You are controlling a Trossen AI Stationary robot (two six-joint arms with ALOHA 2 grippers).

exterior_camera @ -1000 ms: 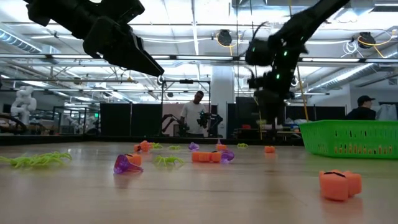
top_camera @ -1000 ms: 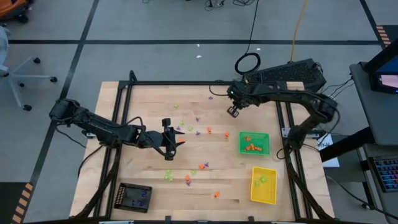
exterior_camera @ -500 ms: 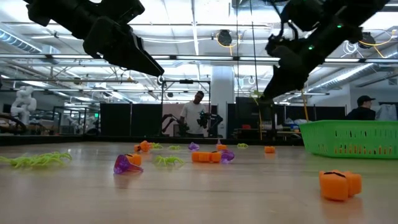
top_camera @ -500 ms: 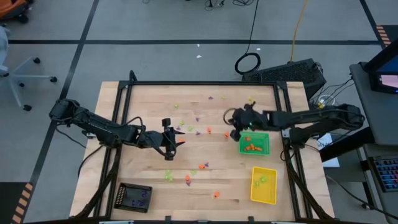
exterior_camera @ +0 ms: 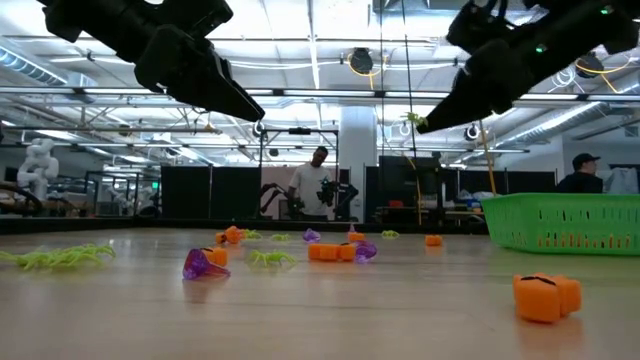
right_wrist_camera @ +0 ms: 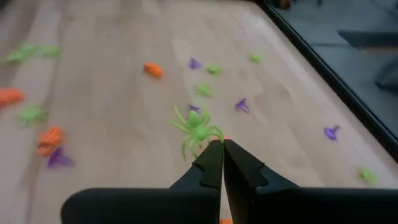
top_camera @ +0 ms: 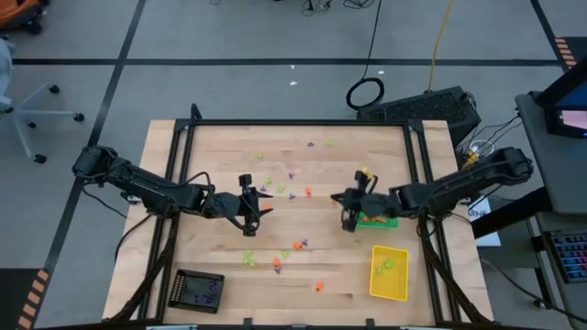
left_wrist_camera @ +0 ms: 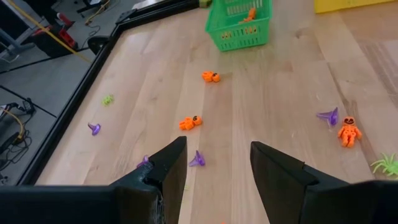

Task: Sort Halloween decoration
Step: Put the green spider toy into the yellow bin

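Note:
The Halloween decoration is a scatter of tiny orange, purple and lime green trinkets (top_camera: 293,246) lying on the wooden table (top_camera: 220,147). My right gripper (top_camera: 337,198) hovers mid-table beside the green tray (top_camera: 390,220), shut on a lime green spider (right_wrist_camera: 196,132); the low view shows the spider at its fingertips (exterior_camera: 412,121). My left gripper (top_camera: 263,203) hangs open above the table left of centre, nothing between its fingers (left_wrist_camera: 169,163). Purple and orange pieces (left_wrist_camera: 196,159) lie on the wood below it. My right gripper pinches the green spider by its near side (right_wrist_camera: 209,139), between the very ends of its two fingers. The fingers slant down from the table's right. The spider sticks out ahead of the fingertips, legs spread, lifted well clear of the table.
The green tray (exterior_camera: 560,225) holds orange pieces. A yellow tray (top_camera: 388,272) stands near the front right and a black tray (top_camera: 199,291) at the front left. A black frame (top_camera: 293,122) runs round the table.
My right gripper has swung from the far edge of the table toward the near edge, stopping beside the green tray. It has tipped from pointing down to a shallow slant and stayed shut on the spider. The left arm has kept still.

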